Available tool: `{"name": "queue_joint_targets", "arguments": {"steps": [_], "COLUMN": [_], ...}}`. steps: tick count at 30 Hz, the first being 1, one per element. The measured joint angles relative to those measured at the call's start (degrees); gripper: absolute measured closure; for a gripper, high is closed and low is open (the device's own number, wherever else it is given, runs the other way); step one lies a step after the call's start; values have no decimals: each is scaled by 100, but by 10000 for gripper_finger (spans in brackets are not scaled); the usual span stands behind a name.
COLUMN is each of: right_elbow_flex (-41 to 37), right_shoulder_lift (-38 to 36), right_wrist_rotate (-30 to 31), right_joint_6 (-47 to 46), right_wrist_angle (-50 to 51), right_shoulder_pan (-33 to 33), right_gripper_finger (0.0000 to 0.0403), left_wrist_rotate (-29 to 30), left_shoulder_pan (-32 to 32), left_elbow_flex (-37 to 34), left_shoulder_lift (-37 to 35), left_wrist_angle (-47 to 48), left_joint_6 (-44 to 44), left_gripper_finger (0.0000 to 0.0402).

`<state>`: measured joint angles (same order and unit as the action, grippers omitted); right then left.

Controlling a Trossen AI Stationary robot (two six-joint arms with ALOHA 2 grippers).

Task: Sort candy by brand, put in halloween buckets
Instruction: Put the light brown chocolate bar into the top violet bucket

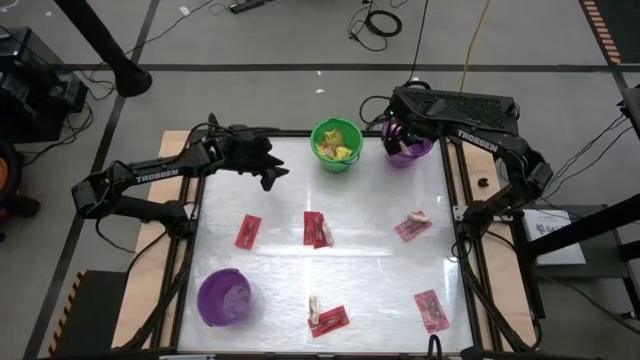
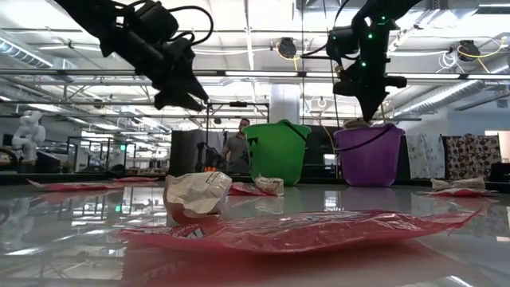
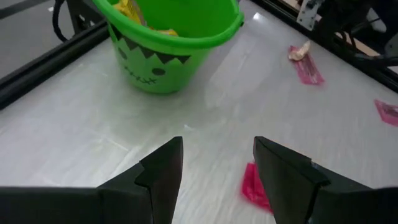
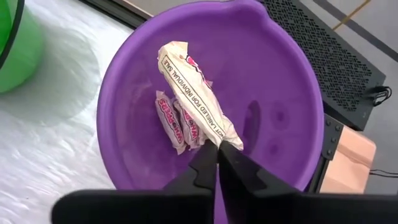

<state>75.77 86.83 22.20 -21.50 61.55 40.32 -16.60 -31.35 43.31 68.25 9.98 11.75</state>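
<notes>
My right wrist view shows what the overhead cannot: two tan wrapped candies (image 4: 186, 102) lying in the far purple bucket (image 4: 280, 81), with my right gripper (image 4: 217, 163) poised above them, fingers closed together and pinching the end of a third. From above, that gripper (image 1: 400, 135) sits over the purple bucket (image 1: 410, 150) at the desk's far right. Beside it the green bucket (image 1: 336, 145) holds yellow packets (image 1: 338, 150); the left wrist view adds its printed face (image 3: 143, 68). My left gripper (image 1: 272, 172) hangs just left of the green bucket, fingers (image 3: 161, 171) spread apart and empty. A second purple bucket (image 1: 224, 297) stands at the near left. Red packets (image 1: 248, 231) lie scattered across the glossy white desk (image 1: 360, 265), some with tan pieces (image 1: 314, 305). The low view alone shows a person (image 2: 237, 148) standing in the workshop behind.
</notes>
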Motion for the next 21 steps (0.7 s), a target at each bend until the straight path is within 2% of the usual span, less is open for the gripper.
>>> {"name": "queue_joint_targets", "arguments": {"steps": [11,13,17,21], "right_elbow_flex": [0,0,0,0], "right_shoulder_lift": [-8,-49,-161,-276], "right_wrist_rotate": [-16,-388,-1509,-2048], "right_joint_6": [228,326,322,91], "right_wrist_angle": [15,-23,-373,-789], "right_shoulder_pan": [-3,-16,-296,-801], "right_gripper_finger": [312,300,292,292], "left_wrist_rotate": [0,1,0,0], "left_shoulder_pan": [0,0,0,0], "left_elbow_flex": [0,0,0,0], "left_shoulder_lift": [0,0,0,0], "left_wrist_angle": [-53,-51,-46,-46], "left_joint_6": [4,2,-21,-189], "left_gripper_finger": [198,198,198,198]}}
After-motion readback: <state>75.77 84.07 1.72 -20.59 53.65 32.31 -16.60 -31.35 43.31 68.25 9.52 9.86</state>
